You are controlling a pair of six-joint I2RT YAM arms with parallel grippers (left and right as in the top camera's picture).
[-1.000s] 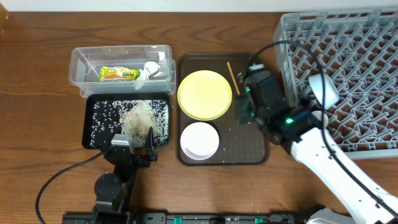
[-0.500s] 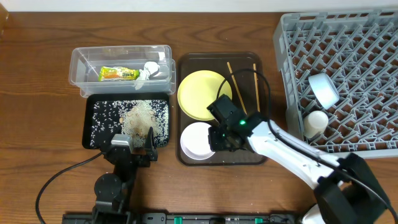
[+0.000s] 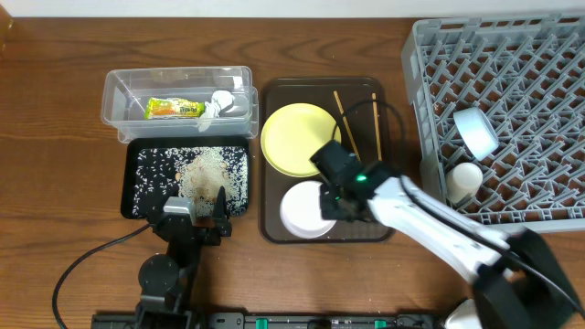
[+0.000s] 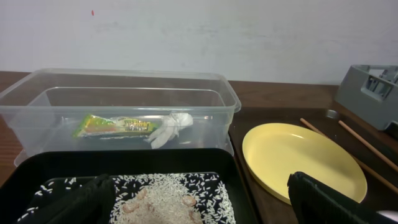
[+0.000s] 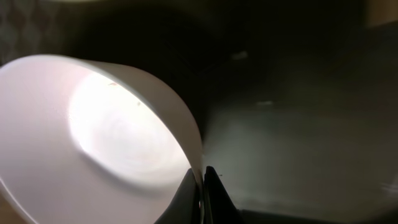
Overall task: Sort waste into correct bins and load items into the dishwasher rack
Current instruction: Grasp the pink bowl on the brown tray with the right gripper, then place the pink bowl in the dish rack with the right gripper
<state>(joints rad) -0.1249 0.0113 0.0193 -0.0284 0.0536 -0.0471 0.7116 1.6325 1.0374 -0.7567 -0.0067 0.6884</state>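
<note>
My right gripper [image 3: 333, 203] is shut on the right rim of the small white bowl [image 3: 304, 212], which is moving over the brown serving tray. In the right wrist view the thin rim of the bowl [image 5: 106, 130] is pinched between the two fingers of the gripper [image 5: 202, 179]. Behind it lie the pale yellow plate [image 3: 300, 139] and two chopsticks [image 3: 340, 114]. My left gripper [image 4: 199, 205] hangs open over the black tray [image 3: 132, 178] of rice grains [image 3: 206, 174]. The clear tub [image 3: 114, 91] holds the snack wrapper [image 4: 115, 125] and the white scrap [image 4: 168, 127].
The grey dishwasher rack [image 3: 512, 82] fills the right side, with a white bowl [image 3: 475, 130] and a pale round item [image 3: 464, 178] standing in it. The brown serving tray [image 3: 267, 183] lies between the bins and the rack.
My right arm swung from the rack's edge down to the white bowl and shut on its rim. The bowl moved slightly right. The left arm stayed still.
</note>
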